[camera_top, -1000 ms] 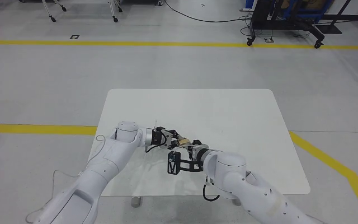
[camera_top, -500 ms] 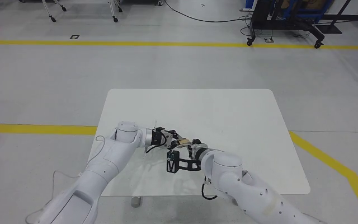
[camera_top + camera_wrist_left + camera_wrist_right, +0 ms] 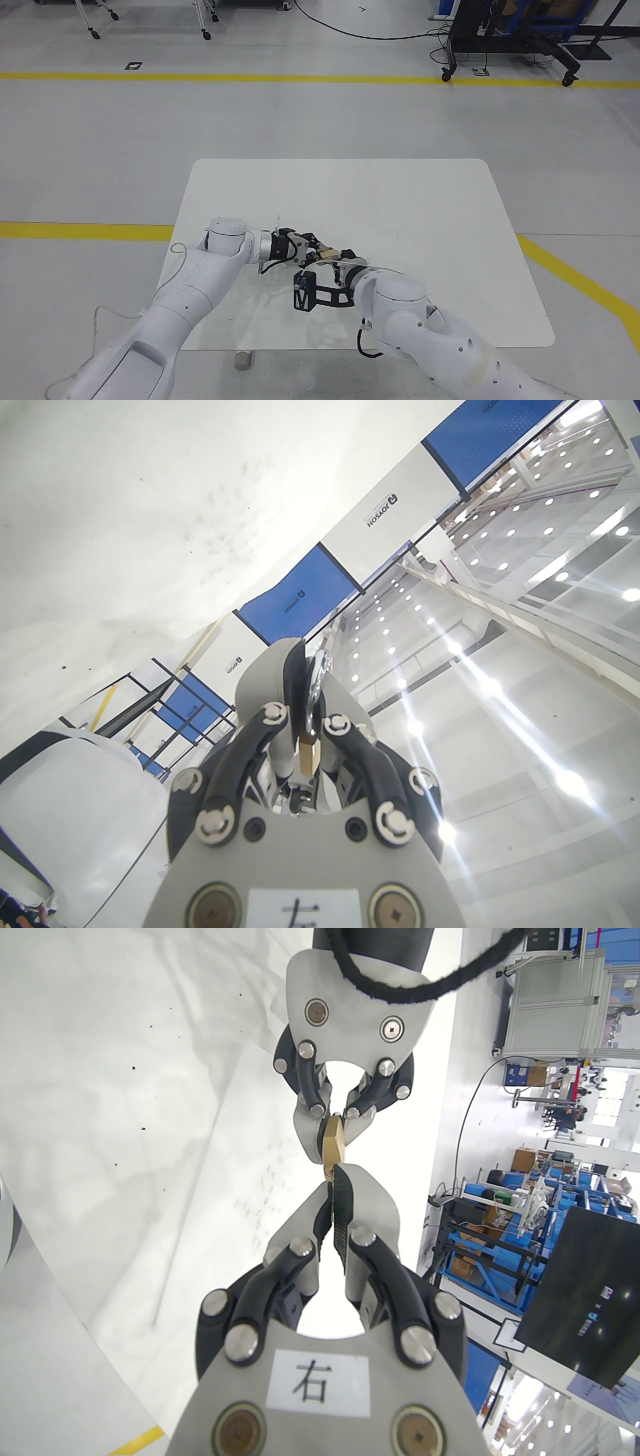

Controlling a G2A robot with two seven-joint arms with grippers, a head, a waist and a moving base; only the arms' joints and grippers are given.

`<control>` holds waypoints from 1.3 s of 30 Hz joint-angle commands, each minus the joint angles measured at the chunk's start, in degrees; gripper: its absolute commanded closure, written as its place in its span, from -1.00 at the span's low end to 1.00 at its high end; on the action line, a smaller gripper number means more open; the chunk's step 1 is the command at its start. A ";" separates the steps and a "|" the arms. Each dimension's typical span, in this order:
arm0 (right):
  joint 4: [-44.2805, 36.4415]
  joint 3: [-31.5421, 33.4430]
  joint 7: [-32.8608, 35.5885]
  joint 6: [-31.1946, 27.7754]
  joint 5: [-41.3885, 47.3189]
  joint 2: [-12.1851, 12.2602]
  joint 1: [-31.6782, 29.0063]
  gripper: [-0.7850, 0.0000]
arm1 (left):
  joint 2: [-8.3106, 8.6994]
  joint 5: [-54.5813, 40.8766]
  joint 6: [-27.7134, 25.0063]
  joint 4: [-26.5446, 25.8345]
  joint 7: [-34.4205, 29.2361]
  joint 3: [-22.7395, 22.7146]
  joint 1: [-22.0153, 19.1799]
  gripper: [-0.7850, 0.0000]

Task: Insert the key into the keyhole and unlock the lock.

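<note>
Two grippers face each other tip to tip above the table (image 3: 430, 200), about midway front to back. The left gripper (image 3: 290, 247) grasps the brass lock (image 3: 322, 254), and the right gripper (image 3: 340, 263) is at the lock's free end. The right wrist view shows more: the right fingers (image 3: 345, 1198) are clenched and touch this end, but what they pinch is hidden. In the left wrist view the lock sits deep between the left fingers (image 3: 272, 685), with a silver part (image 3: 318, 680) beyond it; what this part is, I cannot tell.
</note>
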 commanded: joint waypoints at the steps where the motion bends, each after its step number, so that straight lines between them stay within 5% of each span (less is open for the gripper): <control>1: -0.08 -0.12 -0.16 -0.19 -0.10 -0.11 0.04 1.00 | 0.00 -0.21 0.26 0.04 -0.58 -0.01 0.01 1.00; 39: -2.24 5.56 -4.49 -1.80 -0.76 0.04 -4.24 1.00 | -0.30 1.57 -0.09 1.51 -7.22 1.89 -1.60 1.00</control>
